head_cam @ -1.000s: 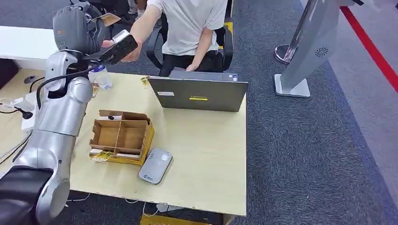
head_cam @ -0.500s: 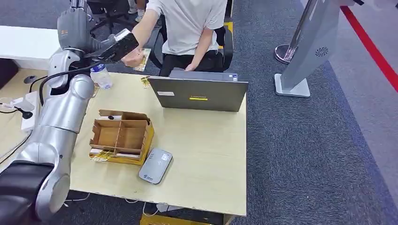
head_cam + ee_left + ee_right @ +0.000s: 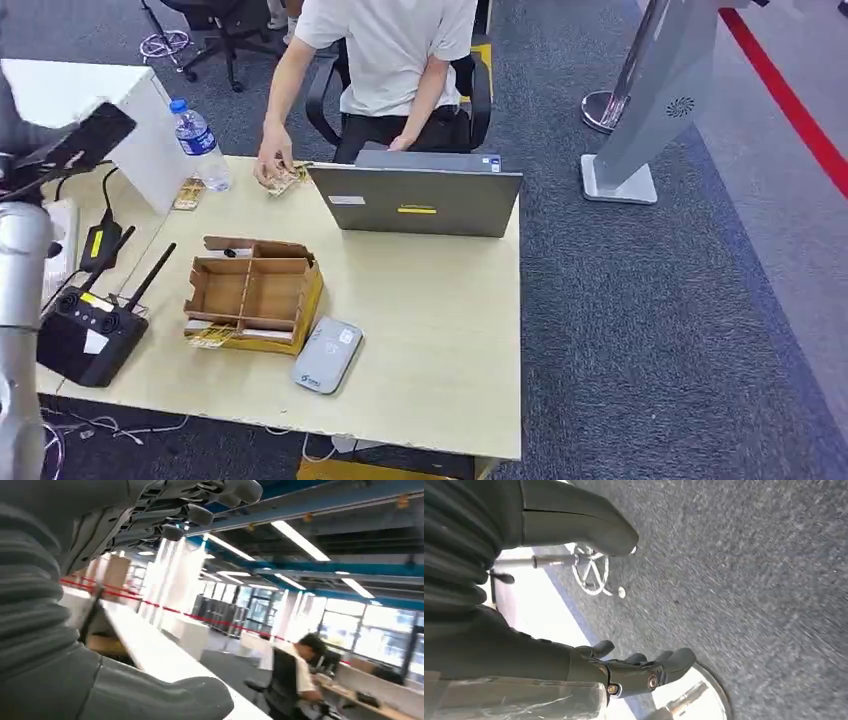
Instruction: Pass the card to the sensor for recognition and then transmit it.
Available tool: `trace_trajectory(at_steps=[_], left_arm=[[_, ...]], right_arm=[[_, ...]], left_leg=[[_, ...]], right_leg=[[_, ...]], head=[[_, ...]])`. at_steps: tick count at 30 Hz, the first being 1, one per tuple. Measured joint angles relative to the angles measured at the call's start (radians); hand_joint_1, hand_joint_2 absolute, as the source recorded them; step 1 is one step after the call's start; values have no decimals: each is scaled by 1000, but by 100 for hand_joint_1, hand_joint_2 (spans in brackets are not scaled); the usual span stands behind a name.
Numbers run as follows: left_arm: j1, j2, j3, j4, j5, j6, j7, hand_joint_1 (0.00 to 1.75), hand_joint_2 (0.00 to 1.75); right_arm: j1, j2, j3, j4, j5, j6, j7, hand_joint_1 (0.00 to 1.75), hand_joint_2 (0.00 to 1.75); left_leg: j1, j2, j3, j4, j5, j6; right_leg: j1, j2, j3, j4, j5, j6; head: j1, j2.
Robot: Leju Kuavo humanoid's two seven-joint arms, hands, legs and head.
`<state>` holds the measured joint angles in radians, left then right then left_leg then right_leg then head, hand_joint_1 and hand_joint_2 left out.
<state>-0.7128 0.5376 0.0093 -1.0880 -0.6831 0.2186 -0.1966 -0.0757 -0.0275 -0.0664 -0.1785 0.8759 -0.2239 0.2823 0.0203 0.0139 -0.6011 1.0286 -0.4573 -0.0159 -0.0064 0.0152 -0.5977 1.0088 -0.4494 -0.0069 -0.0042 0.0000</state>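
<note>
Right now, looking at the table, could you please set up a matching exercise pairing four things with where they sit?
Things:
1. laptop
2. water bottle
3. cardboard box
4. card reader

Places:
A. at the table's near edge, beside the box
B. far left corner of the table
C. mid-table, divided into compartments
D. far edge, in front of the seated person

Pairs: 1-D, 2-B, 3-C, 4-A

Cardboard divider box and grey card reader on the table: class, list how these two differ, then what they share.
The cardboard divider box is brown, open-topped and split into compartments; the grey card reader is a closed, flat, rounded slab. The box is larger and taller than the reader. Both rest on the wooden table, side by side near its front edge.
</note>
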Motion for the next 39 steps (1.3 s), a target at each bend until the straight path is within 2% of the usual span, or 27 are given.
trace_trajectory(at_steps=[3, 6, 10, 12, 13, 15, 16, 18, 20, 21, 24, 25, 28, 30, 36, 39], left_arm=[[117, 116, 184, 13, 146, -3, -94, 0, 175], [229, 206, 416, 107, 300, -41, -213, 0, 175], [356, 260, 695, 294, 485, -141, -327, 0, 175], [415, 261, 827, 386, 599, -215, -343, 0, 175], [433, 256, 892, 447, 687, -261, -331, 0, 175], [471, 230, 1005, 531, 817, -304, -295, 0, 175], [488, 208, 1074, 577, 902, -324, -257, 0, 175], [516, 155, 1180, 642, 1014, -338, -204, 0, 175], [538, 94, 1265, 692, 1052, -317, -179, 0, 175], [553, 41, 1301, 715, 1053, -304, -178, 0, 0], [579, -90, 1332, 774, 1011, -251, -118, 0, 0], [584, -124, 1332, 787, 993, -234, -97, 0, 175], [594, -246, 1331, 820, 906, -186, -18, 0, 175], [602, -320, 1295, 834, 776, -179, 24, 0, 175], [614, -477, 1120, 859, 539, -260, 102, 0, 175], [623, -521, 1014, 863, 461, -281, 111, 0, 175]], right_arm=[[14, -2, -13, 0, 2, -9, -7, 0, 175], [27, -3, -27, 0, 2, -14, -13, 0, 175], [35, -8, -48, 0, 2, -15, -15, 0, 175], [36, -9, -55, 0, 4, -14, -15, 0, 175], [36, -10, -61, 0, 6, -14, -15, 0, 175], [35, -11, -69, 0, 20, -14, -14, 0, 175], [35, -11, -69, 0, 29, -14, -14, 0, 175], [33, -11, -70, 0, 42, -15, -14, 0, 175], [27, -11, -70, 0, 58, -15, -11, 0, 175], [23, -11, -70, 0, 61, -15, -10, 0, 175], [11, -11, -70, 0, 83, -3, -4, 0, 175], [6, -11, -70, 0, 92, 0, -3, 0, 175], [-9, -7, -69, 0, 113, 23, -2, 0, 175], [-15, -4, -68, 0, 117, 40, -13, 0, 175], [-22, 13, -67, 0, 130, 72, -48, 0, 175], [-21, 19, -66, -3, 115, 90, -66, 0, 175]], left_leg=[[0, 4, 1, 0, -2, -3], [0, 5, 1, -1, -5, -4], [1, 3, 1, -1, -7, -3], [1, 1, 1, -1, -7, -2], [0, 0, 1, -1, -7, -2], [0, -2, 1, -1, -7, -1], [-1, -3, 1, 0, -7, -1], [-1, -6, 2, 0, -7, -1], [-3, -8, 2, 0, -6, 1], [-5, -8, 3, 0, -6, 4], [-7, -11, 3, 0, -5, 6], [-8, -11, 2, 0, -5, 7], [-9, -11, 2, 1, -5, 9], [-10, -11, 2, 1, -5, 9], [-10, -11, 2, 2, -5, 12], [-10, -12, 2, 2, -5, 12]], right_leg=[[0, 5, -2, 0, -1, -2], [0, 7, -2, 0, -5, -4], [0, 4, -1, 0, -7, -2], [0, 2, 0, 0, -8, -1], [-1, 1, 0, -1, -8, -1], [0, -2, 1, -1, -8, -1], [-1, -3, 2, -2, -8, -1], [-1, -6, 3, -3, -8, 0], [-3, -8, 4, -3, -9, 1], [-4, -8, 4, -3, -9, 2], [-7, -11, 5, -3, -9, 5], [-7, -12, 6, -4, -8, 7], [-9, -12, 6, -4, -7, 9], [-9, -12, 6, -5, -6, 10], [-9, -13, 6, -5, -5, 11], [-9, -13, 6, -5, -5, 11]], head=[[0, 0], [-1, 0], [0, 0], [-1, 0], [-1, 0], [0, 0], [0, 0], [-1, 0], [0, 0], [-1, 0], [-2, 0], [0, 0], [2, 0], [0, 0], [2, 0], [1, 0]])
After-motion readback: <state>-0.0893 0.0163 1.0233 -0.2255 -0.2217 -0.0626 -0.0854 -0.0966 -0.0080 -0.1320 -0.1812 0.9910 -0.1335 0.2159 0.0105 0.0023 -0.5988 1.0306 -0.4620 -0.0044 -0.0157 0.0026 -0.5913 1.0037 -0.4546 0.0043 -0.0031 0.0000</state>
